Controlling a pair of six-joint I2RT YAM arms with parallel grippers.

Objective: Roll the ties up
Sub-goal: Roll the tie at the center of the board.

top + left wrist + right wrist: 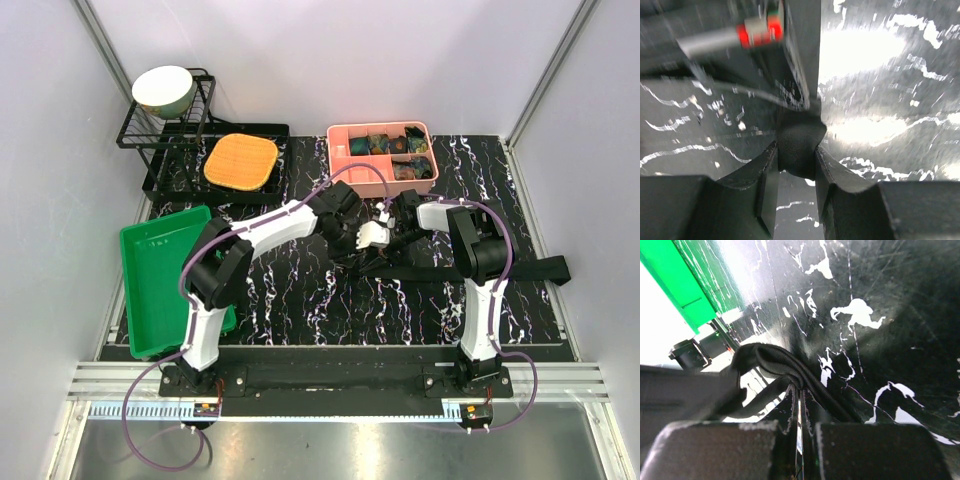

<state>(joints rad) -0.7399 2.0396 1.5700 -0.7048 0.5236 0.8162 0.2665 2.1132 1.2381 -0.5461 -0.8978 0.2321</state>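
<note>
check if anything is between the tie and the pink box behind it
Nothing visible does. The left gripper and right gripper both pinch the tie, and only bare table lies between it and the pink box.

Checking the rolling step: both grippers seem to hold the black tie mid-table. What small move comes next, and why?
Probably a short rolling turn toward the flat tail: the left gripper pinches bunched fabric, the right gripper clamps folded layers, and a long stretch of the black tie lies unrolled on the table.

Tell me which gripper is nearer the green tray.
Left. The left gripper pinches the tie at table centre, right of the green tray; the right gripper grips it just beyond, farther right.
</note>
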